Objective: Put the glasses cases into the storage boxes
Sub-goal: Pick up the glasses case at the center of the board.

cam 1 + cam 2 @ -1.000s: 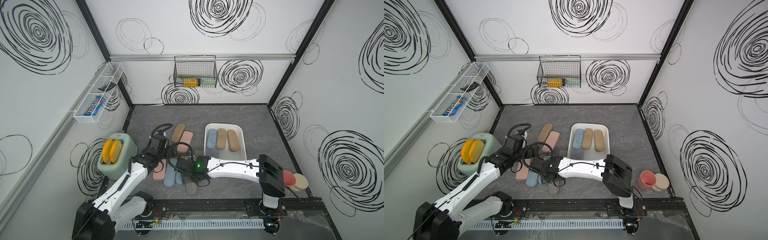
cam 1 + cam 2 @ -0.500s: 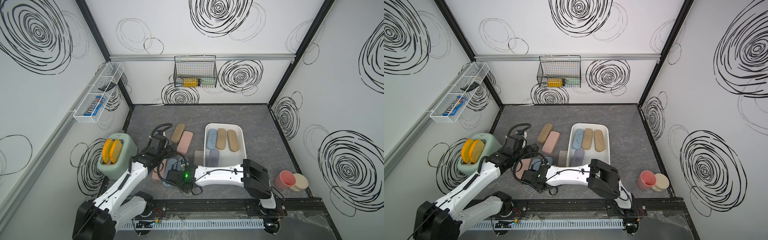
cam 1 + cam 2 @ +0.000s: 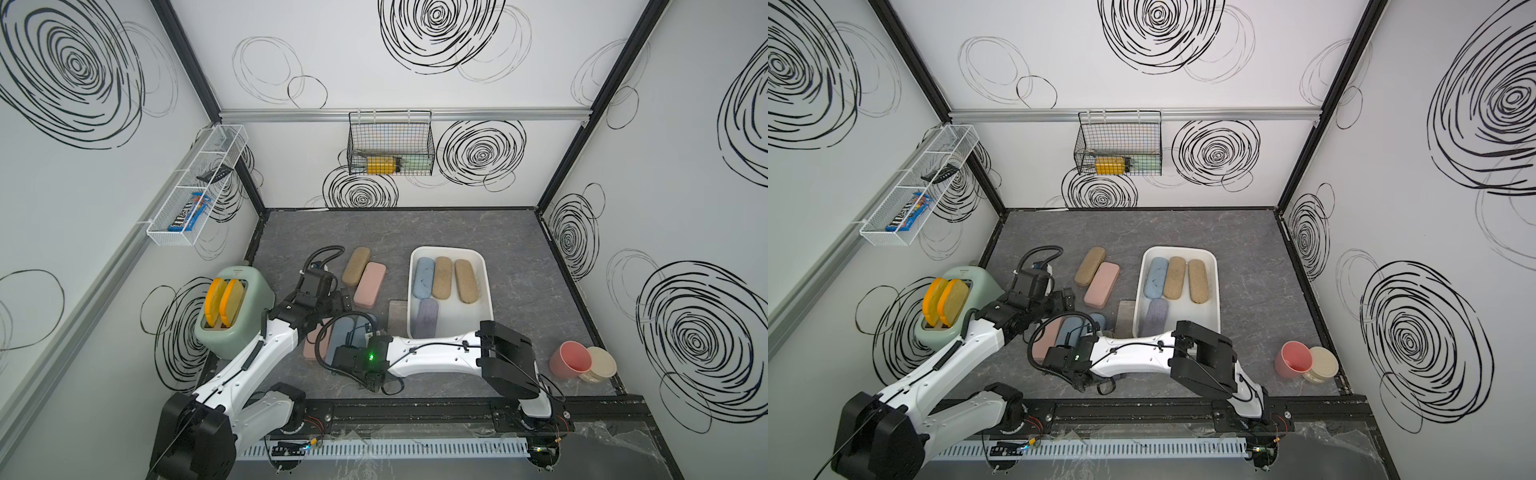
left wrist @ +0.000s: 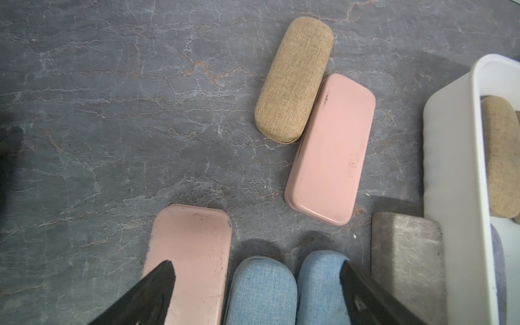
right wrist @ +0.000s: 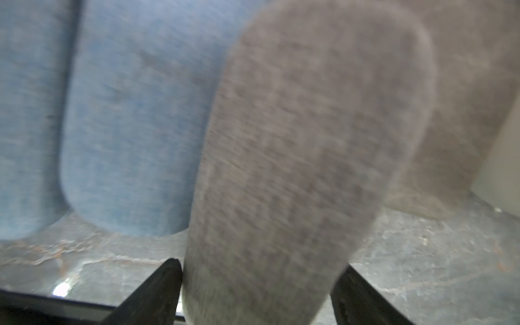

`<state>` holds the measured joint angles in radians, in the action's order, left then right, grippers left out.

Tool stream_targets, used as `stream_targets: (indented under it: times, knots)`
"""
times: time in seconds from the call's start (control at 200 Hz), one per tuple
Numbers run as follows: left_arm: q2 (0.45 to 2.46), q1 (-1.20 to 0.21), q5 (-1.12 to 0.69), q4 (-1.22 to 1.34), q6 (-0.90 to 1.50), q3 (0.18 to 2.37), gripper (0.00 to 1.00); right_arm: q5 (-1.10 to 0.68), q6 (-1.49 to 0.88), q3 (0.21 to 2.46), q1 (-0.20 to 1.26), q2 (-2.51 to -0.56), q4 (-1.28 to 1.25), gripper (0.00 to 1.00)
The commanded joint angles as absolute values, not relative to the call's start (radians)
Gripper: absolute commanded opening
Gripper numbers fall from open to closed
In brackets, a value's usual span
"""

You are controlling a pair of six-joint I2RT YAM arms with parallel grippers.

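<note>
The white storage box (image 3: 487,291) holds a blue, two tan and a lilac glasses case (image 3: 427,319). On the table lie a tan case (image 3: 356,266), a pink case (image 3: 370,284), a grey case (image 4: 405,253) against the box, another pink case (image 4: 191,253) and two blue cases (image 4: 261,292). My left gripper (image 4: 256,274) hovers open above the near pink and blue cases. My right gripper (image 5: 259,281) is open low at the table's front, with the near end of a grey case (image 5: 309,140) between its fingers. One finger (image 5: 166,284) is almost touching it. The wrist hides that case in both top views.
A green toaster (image 3: 232,320) with yellow slices stands at the front left. A pink cup (image 3: 568,365) and a cream cup (image 3: 599,365) sit at the front right. The black front rail (image 3: 415,409) is just in front of my right wrist. A wire basket (image 3: 390,145) and a mesh rack (image 3: 195,187) hang on the walls.
My right arm pulled back from over the blue cases to the table's front edge, and its jaws widened around the grey case's end. The left arm has barely moved.
</note>
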<state>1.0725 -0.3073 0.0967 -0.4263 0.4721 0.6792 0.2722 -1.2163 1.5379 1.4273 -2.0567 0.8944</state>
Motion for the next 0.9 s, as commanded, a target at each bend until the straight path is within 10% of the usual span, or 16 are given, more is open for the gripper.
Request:
stream_targets:
  times: [0.0,0.891]
  knots:
    - [1.074,-0.306,0.105,-0.428,0.483,0.701,0.96,0.329,-1.299,1.521,1.438,-2.043,1.020,0.84]
    - [1.078,-0.317,0.135,-0.439,0.492,0.703,0.96,0.330,-1.162,1.550,1.439,-2.050,0.921,0.73]
